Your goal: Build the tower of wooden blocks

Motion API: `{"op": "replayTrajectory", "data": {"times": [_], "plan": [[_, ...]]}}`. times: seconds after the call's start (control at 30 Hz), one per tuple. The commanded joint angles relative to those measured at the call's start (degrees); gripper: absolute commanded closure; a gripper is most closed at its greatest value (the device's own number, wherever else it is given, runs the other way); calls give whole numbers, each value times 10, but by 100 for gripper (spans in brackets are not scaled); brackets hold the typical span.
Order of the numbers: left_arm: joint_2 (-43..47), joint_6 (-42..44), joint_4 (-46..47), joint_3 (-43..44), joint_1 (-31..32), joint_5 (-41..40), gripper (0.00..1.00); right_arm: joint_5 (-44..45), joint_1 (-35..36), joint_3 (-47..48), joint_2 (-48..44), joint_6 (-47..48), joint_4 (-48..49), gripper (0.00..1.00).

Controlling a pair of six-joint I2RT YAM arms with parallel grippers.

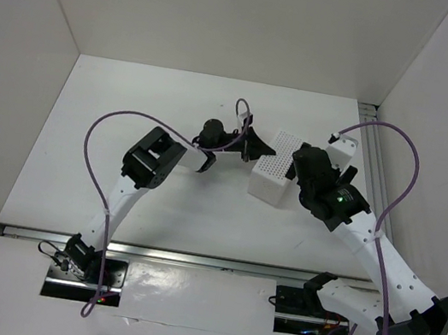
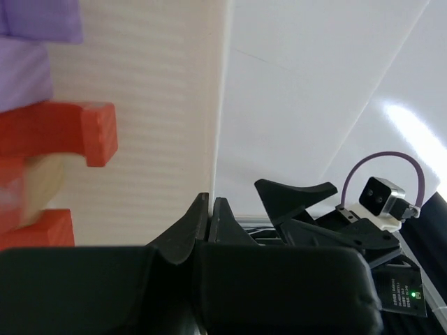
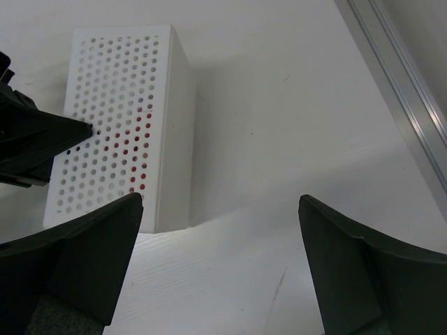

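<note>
The wood blocks lie inside a white perforated box (image 1: 276, 166). The left wrist view shows them close up: red-orange blocks (image 2: 70, 132), lilac ones (image 2: 24, 73) above and a pale tan one (image 2: 42, 185) between the reds. In the right wrist view only red shows through the holes of the box (image 3: 119, 118). My left gripper (image 1: 264, 149) is shut on the thin white wall of the box (image 2: 160, 125), pinched between the fingertips (image 2: 199, 213). My right gripper (image 3: 220, 209) is open and empty, above the table just right of the box (image 1: 299, 176).
A metal rail (image 1: 373, 150) runs along the table's right edge, close to the right arm. White walls enclose the table on the left, far and right sides. The left arm's purple cable (image 1: 100, 154) loops over the left half.
</note>
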State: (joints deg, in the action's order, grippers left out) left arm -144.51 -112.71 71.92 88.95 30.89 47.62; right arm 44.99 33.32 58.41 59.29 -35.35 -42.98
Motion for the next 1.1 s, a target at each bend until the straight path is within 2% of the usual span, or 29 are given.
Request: {"op": "replayTrajectory", "data": {"times": [0.0,0.17,0.43,0.67,0.93,1.07], "plan": [[11,-127,336,50,8,-15,100,12,-4,12,-12,-10,-25,0],[-10,-146,336,91,14,-22,100,12,-4,12,-12,-10,-19,0],[-15,-147,336,97,25,-28,100,12,-4,12,-12,-10,-19,0],[-67,-168,336,174,49,-34,100,18,-4,24,-12,-10,-30,0],[-49,-153,318,166,54,-16,100,23,-9,40,-22,-10,-47,0],[-10,-124,286,159,54,13,100,17,-9,71,-22,-10,-59,0]]}}
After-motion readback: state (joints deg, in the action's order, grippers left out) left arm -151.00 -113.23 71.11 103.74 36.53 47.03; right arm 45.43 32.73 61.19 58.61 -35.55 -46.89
